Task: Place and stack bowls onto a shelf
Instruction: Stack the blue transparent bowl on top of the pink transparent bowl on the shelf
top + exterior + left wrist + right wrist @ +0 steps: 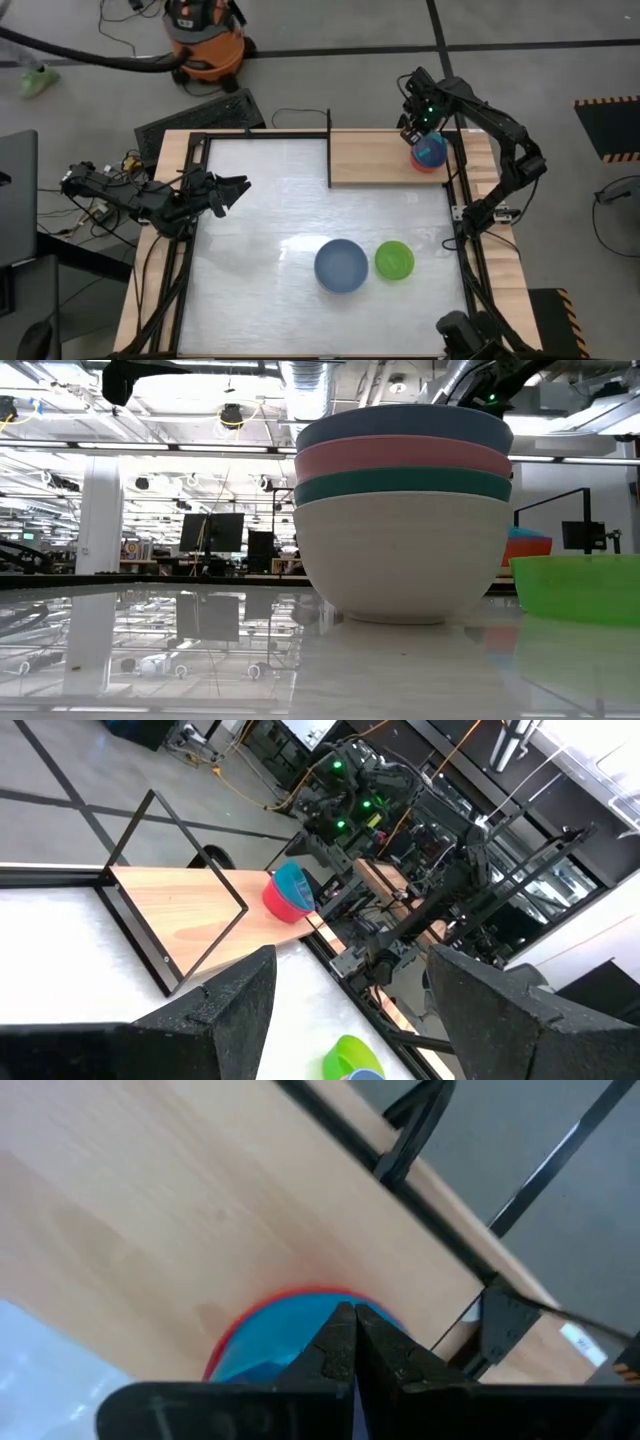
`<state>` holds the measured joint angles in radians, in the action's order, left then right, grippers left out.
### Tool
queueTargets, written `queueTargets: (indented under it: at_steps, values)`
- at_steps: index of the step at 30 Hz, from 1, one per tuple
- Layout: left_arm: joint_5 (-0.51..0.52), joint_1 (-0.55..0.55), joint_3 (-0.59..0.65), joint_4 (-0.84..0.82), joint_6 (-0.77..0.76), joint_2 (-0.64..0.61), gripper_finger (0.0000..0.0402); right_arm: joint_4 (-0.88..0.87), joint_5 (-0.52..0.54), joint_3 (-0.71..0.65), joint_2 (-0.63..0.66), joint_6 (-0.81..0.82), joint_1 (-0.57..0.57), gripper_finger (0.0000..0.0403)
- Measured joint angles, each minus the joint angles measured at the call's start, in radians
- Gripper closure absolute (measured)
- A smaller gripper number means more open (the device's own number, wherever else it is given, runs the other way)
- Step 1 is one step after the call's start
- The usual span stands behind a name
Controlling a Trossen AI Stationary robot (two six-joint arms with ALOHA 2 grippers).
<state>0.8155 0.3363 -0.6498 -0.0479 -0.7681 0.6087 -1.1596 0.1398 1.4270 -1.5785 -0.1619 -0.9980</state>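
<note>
A small blue bowl (431, 150) sits nested in a red bowl (424, 166) at the right end of the wooden shelf (375, 157). My right gripper (417, 131) hangs shut over them, fingertips (340, 1335) down over the blue bowl (265, 1355). On the white tabletop stands a stack of larger bowls (402, 510), white at the bottom, then teal, pink and blue on top (341, 265). A small green bowl (394, 260) rests on its base beside the stack. My left gripper (236, 190) waits open near the table's left edge. My right gripper's shut fingers point down from above at the blue bowl's inside near its rim (385, 1318). Whether they touch the bowl I cannot tell. The two nested bowls (288, 893) rest on the shelf plank.
Thin black posts (329, 150) frame the shelf's left end. A black frame rail (462, 230) runs along the table's right side. Bare white tabletop (260, 210) lies between the left gripper and the bowls. An orange shop vacuum (203, 38) stands on the floor beyond the table.
</note>
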Motion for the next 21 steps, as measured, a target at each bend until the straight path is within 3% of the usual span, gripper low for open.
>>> queueTargets:
  at_steps: [7,21]
  values:
    - [0.001,0.000,0.000,0.000,0.000,0.000,0.0157,0.022,-0.007,0.000,0.058,0.004,0.047,0.0380]
    - [0.003,0.000,0.000,0.000,-0.002,0.000,0.0157,-0.071,-0.006,-0.017,0.013,0.040,0.054,0.0380]
